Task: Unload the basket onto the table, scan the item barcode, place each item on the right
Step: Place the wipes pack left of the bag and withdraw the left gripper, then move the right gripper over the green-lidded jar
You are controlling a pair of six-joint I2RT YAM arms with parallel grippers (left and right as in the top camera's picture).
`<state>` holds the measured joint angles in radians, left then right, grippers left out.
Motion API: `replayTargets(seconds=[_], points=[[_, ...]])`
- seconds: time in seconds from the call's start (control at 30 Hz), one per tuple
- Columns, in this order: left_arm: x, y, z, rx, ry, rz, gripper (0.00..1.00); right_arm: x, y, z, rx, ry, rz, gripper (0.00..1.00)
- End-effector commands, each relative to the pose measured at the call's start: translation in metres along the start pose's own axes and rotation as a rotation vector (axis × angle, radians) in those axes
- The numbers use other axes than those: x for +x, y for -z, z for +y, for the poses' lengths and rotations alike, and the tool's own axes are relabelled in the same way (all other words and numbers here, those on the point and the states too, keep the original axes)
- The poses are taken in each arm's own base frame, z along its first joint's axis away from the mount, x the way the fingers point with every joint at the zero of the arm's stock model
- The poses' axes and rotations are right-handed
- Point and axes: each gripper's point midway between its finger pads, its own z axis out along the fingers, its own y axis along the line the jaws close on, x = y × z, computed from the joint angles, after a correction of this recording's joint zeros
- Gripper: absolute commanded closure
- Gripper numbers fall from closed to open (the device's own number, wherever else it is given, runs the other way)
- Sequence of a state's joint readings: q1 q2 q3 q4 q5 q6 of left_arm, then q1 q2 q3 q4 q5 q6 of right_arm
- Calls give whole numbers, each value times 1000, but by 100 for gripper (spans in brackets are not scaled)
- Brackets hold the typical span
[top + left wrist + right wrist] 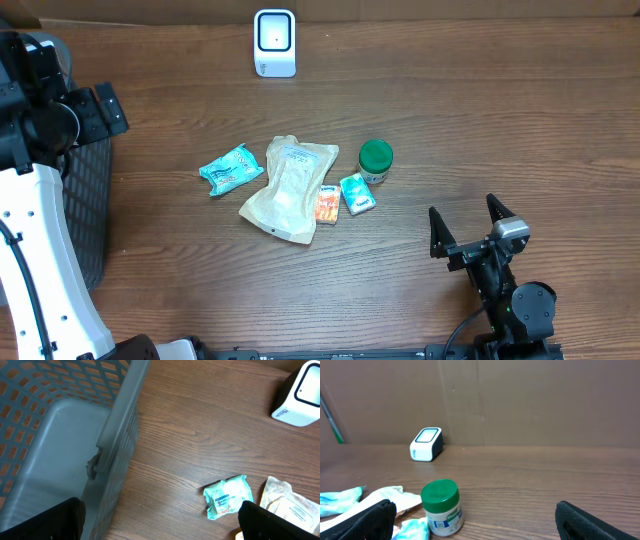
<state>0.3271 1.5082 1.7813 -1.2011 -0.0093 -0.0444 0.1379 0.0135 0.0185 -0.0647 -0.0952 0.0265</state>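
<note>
Dark fingers [365, 522] of the right gripper [461, 207] are seen spread wide at the bottom of the wrist view, with nothing held between them. Ahead of that gap, a touch to its left, the green-lidded jar [442, 507] is found standing upright. The scanner [426, 444] is lined up beyond it at the far edge of the table [480, 110].

From overhead the items are seen bunched at mid-table. A small teal packet [357, 193] is set just beside the jar, and an orange packet [327, 204] is pressed against the beige pouch [290, 188]. A crumpled teal wrapper [230, 168] is left on the side toward the basket [95, 215]. The pouch's long axis is laid roughly from far edge to near edge, slightly skewed.

At the left edge the left gripper [161, 506] is held by the basket's wall, jaws likewise fully apart and empty, with the teal wrapper closest to it.

Which item is meant cannot be told. The jar and small packets are judged nearer the right arm, down toward the near right corner, so a forward reach angled left is called for. No barcode can be made out.
</note>
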Motion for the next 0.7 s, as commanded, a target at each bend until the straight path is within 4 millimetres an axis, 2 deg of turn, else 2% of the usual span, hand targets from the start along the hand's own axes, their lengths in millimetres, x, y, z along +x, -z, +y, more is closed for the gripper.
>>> replayTargets(seconds=[0.0,0.27,0.5,0.67], points=[[-6,4,0,0,-23,-19,1,-14,3,11,-60,0,-15,0],[-6,4,0,0,-23,-19,0,-61,1,25,-106,4,119,0],[-6,4,0,0,-23,-19,0,-115,-23,30,-105,-15,285,0],[-6,4,0,0,-23,-19,0,-131,-42,29,-95,-23,463,0]])
